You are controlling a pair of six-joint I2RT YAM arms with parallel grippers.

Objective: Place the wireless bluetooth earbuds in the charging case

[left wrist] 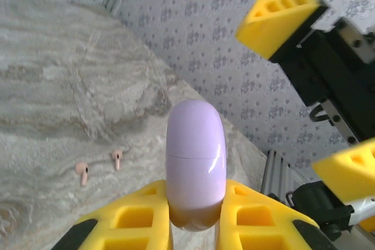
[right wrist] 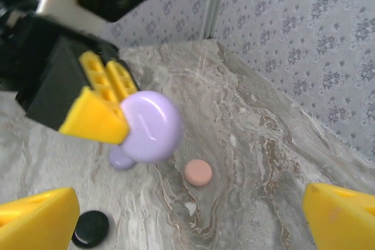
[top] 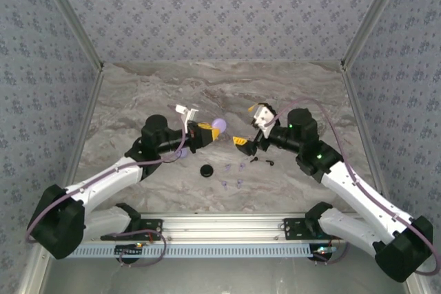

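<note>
**Near edge.** Four lavender earbuds [top: 238, 184] lie loose on the table [top: 138, 94]. A black pair [top: 269, 162] sits just to their right and a black case [top: 206, 170] to their left. None is seated in a case.

**Middle.** I hold the lavender case [left wrist: 195, 156] off the table in the left gripper [left wrist: 196, 203], pinched at its lower end. Its rounded top points toward the right arm, which I judge presents it for opening. A seam runs around it and the lid looks closed. The right gripper [right wrist: 187, 221] faces the case with its jaws wide and nothing between them, near the case but not touching it.

**Farther out.** A second lavender case [right wrist: 120, 157] and a pink case [right wrist: 198, 172] rest on the table.

**Unclear.**
- The yellow fingers [left wrist: 135, 215] cover the held case's base, and with the lid closed I cannot tell whether it is empty.
- The held case partly hides the second lavender case.
- From above, the earbuds are too small for me to read how each lies.
- Two pale earbuds [left wrist: 82, 173] show in the left wrist view. I cannot tell whether they belong to the four.
</note>
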